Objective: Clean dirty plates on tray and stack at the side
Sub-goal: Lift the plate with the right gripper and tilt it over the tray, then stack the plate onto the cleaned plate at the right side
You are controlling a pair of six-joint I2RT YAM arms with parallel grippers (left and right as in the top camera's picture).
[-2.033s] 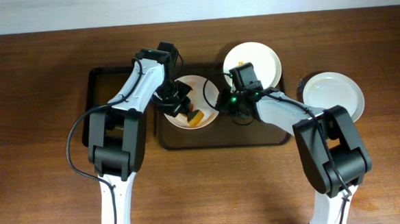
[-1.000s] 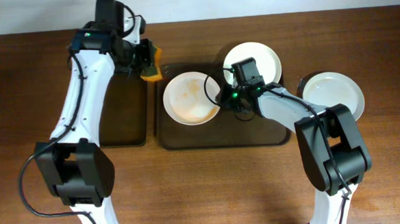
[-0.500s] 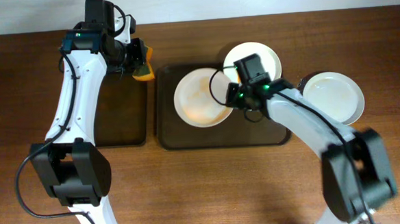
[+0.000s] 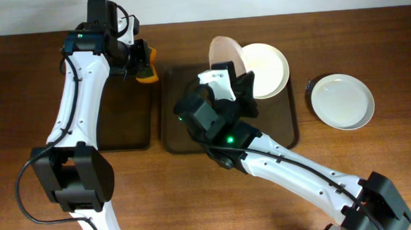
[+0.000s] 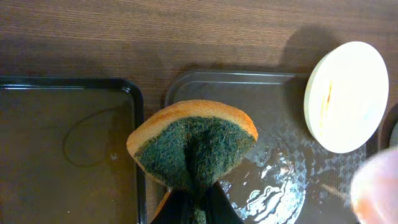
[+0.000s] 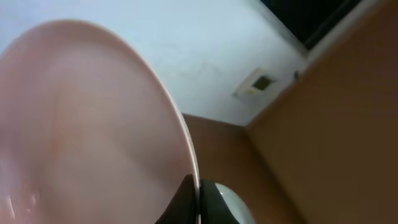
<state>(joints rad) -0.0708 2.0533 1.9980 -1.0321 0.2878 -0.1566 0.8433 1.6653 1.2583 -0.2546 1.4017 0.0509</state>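
- Three white plates are showing around the dark brown tray (image 4: 284, 128), which is lying on the wooden table (image 4: 37, 138).
- One of them, the lifted plate (image 4: 223, 56), is hanging tilted steeply on edge above the tray's far side, clear of the tray floor.
- The right gripper (image 6: 196, 202) is pinching this plate's rim, one dark finger on each face, as the right wrist view shows from very close.
- That plate is looking pinkish and blurred there, so any smear on it is hard to judge.
- The second plate (image 4: 268, 69) is sitting flat on the tray's far right corner, just beside the lifted plate; the left wrist view is showing a thin orange streak on it.
- The third plate (image 4: 342, 102) is resting on the table to the right of the tray, apart from its rim, and is looking plain white.
- The left gripper (image 5: 194, 208) is squeezing a sponge (image 5: 193, 146), orange with a green scouring face, so that it is bulging into a fan.
- In the overhead view the sponge is hovering off the tray's far left corner, over the gap between it and the narrower black tray (image 4: 121, 126) on its left.
- The tray floor is glistening wet in the left wrist view.
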